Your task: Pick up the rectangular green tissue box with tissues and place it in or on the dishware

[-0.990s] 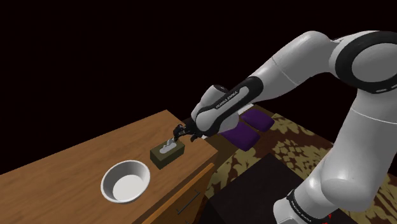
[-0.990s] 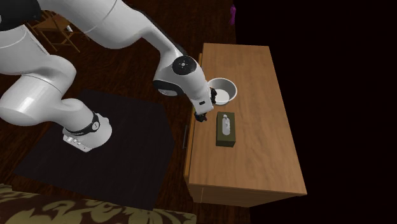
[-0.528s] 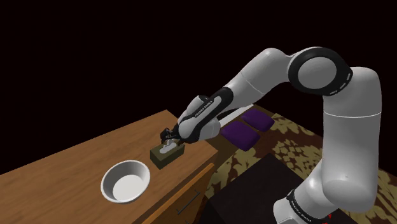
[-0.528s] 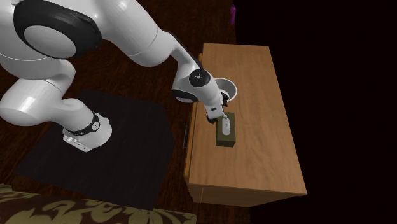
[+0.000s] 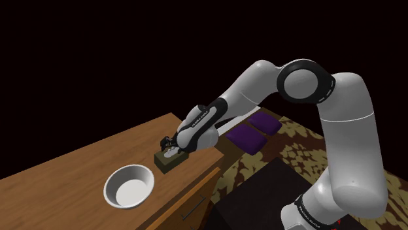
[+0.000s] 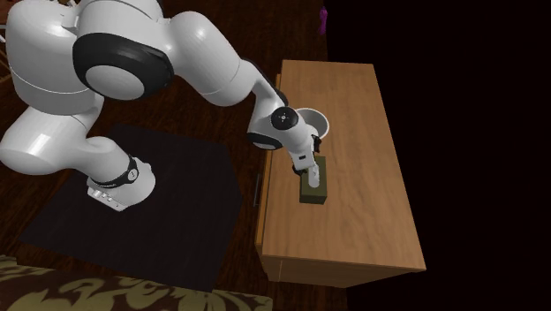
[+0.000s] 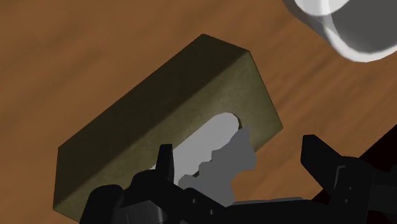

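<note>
Wooden cabinet top (image 5: 78,166) under a black area, shoulder view. Olive-green tissue box (image 5: 176,162) lies near the front edge, with a white bowl (image 5: 129,186) close by toward the view's left. Gripper (image 5: 167,144) hangs low over the box's top.

Second exterior view: arm bends down over the cabinet; gripper (image 6: 306,166) at the box's (image 6: 315,193) end nearer the bowl (image 6: 320,119), which is partly hidden by the wrist.

Wrist view: jaws wide, clasping nothing. One finger (image 7: 165,167) stands over the box's (image 7: 159,108) top beside the white tissue (image 7: 213,149); the other (image 7: 321,159) is past the box's edge, above bare wood. Bowl rim (image 7: 356,38) close beyond.

Judgement: step in hand is the grasp approach. Next move calls for straddling the box squarely, lowering, then closing before any lift toward the bowl.
</note>
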Robot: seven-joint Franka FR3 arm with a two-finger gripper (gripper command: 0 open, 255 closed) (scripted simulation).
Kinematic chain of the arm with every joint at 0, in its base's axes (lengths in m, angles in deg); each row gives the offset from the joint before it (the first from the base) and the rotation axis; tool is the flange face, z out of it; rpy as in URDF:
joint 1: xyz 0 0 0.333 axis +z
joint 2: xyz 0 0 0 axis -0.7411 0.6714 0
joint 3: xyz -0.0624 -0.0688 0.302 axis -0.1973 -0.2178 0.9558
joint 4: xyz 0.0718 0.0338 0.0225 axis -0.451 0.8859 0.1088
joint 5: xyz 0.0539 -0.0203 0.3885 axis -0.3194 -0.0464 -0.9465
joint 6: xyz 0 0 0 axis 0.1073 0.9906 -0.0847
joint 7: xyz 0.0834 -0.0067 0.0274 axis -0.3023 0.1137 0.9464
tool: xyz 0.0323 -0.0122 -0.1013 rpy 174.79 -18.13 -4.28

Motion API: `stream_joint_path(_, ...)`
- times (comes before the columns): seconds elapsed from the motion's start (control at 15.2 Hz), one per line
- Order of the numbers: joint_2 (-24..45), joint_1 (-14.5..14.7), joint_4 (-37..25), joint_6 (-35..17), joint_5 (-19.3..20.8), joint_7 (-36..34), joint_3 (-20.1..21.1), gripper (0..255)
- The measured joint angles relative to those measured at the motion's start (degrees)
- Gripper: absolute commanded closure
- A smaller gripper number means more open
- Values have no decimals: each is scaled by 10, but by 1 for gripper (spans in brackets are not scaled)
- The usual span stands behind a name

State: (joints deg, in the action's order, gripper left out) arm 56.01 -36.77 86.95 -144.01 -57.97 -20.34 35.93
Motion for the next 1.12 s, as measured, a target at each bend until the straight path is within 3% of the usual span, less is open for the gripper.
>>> stream_joint_path(0.4,7,2,-5,-2,1,0,-1,0)
stream_joint_path(0.46,7,2,-5,-2,1,0,-1,255)
stream_joint_path(1.12,6,1,-5,-4,0,0,0,255)
